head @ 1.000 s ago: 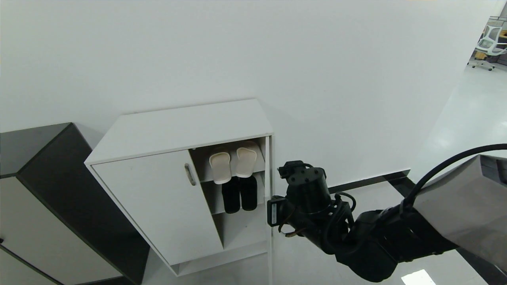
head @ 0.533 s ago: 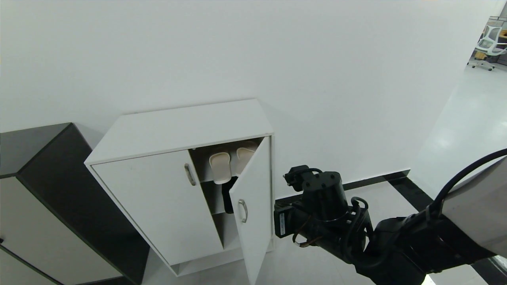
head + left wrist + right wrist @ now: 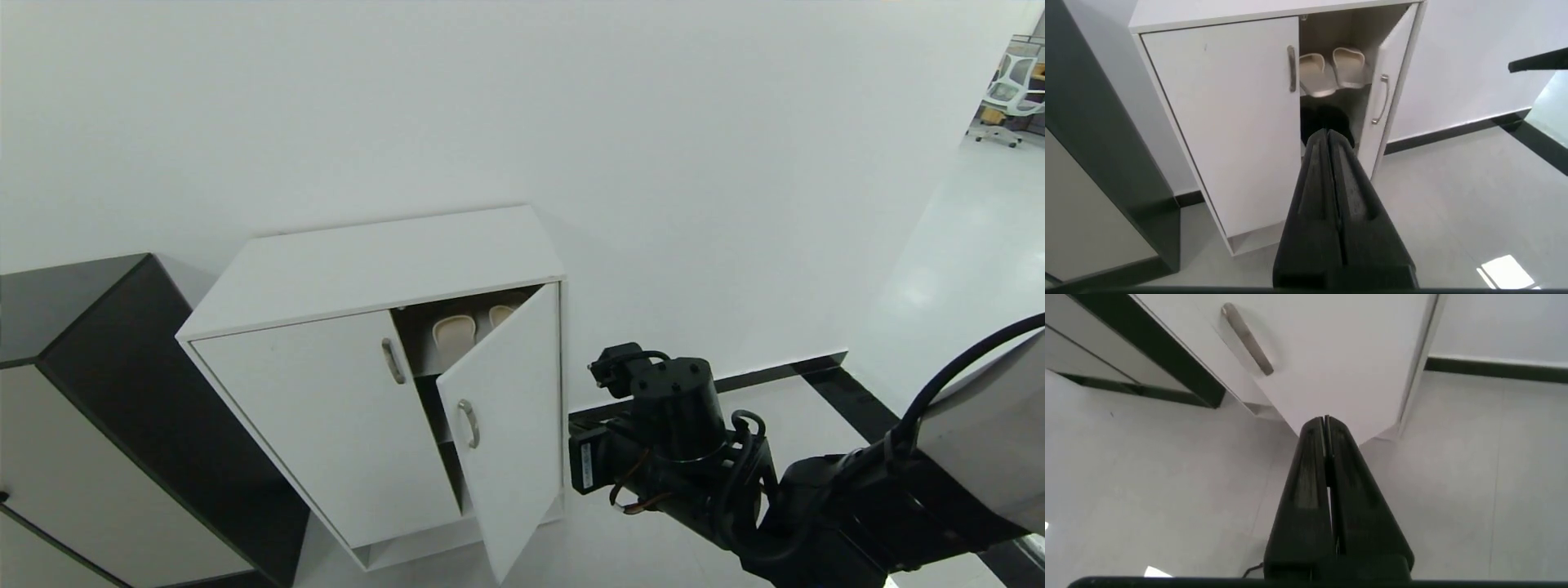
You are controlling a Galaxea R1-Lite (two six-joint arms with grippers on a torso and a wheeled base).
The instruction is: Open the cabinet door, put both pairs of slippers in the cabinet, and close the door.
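The white cabinet stands against the wall with its left door closed. Its right door hangs half open, handle facing out. White slippers lie on the top shelf. In the left wrist view the white pair sits above the black slippers, which are partly hidden. My left gripper is shut and empty, a short way in front of the opening. My right gripper is shut with its tip clear of the right door's outer face, below the handle. The right arm is to the right of the door.
A black cabinet stands close on the left of the white one. A dark baseboard strip runs along the wall. Open grey floor stretches to the right, with an office chair far off.
The right door has swung from fully open to half closed, covering the black slippers in the head view. My right arm has shifted slightly right beside the door.
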